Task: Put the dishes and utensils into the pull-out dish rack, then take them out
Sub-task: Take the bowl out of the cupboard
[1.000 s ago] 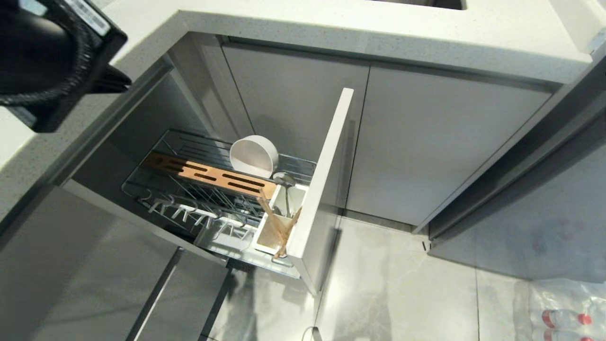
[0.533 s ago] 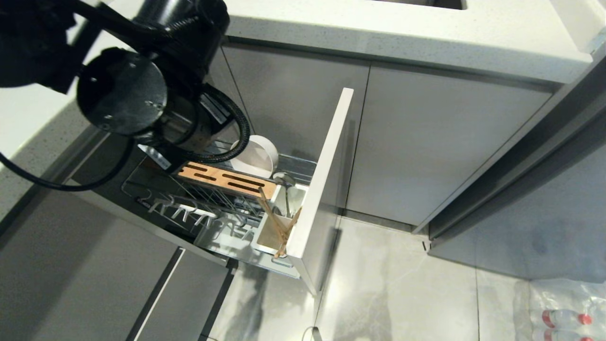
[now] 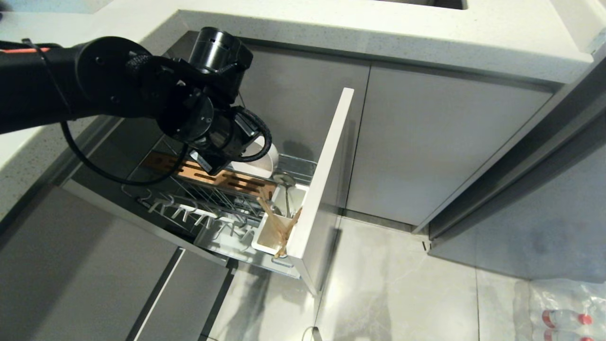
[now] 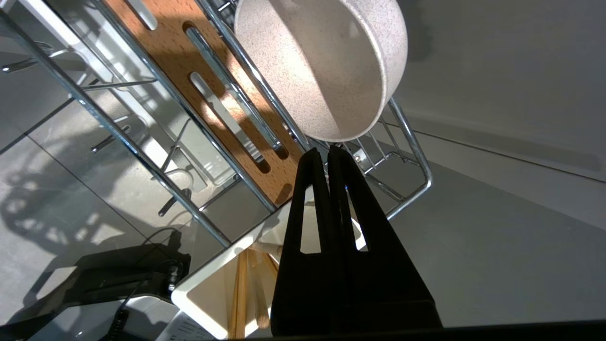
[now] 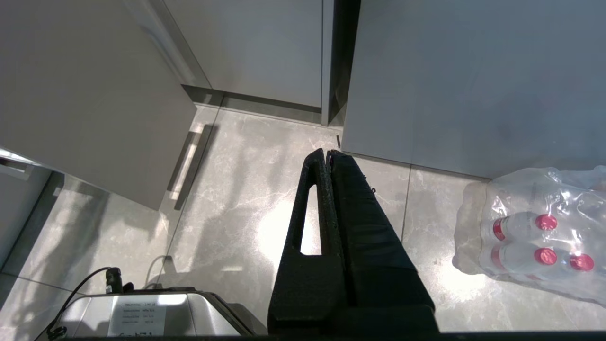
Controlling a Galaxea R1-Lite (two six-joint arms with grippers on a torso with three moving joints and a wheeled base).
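The chopsticks (image 3: 279, 227) and spoon (image 3: 284, 180) stand in the rack's (image 3: 208, 237) cup; beyond them the bowl (image 4: 326, 66) leans on edge. The left gripper (image 4: 327, 150) hangs just short of its rim, fingers pressed together, empty. Unloading seems underway; next, spread the fingers and take the rim. The right gripper (image 5: 327, 152) is parked over the floor, fingers together.

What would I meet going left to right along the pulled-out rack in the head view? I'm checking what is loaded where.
Plate prongs → wooden strip → white bowl → chopsticks in the utensil cup → pale grey front panel.
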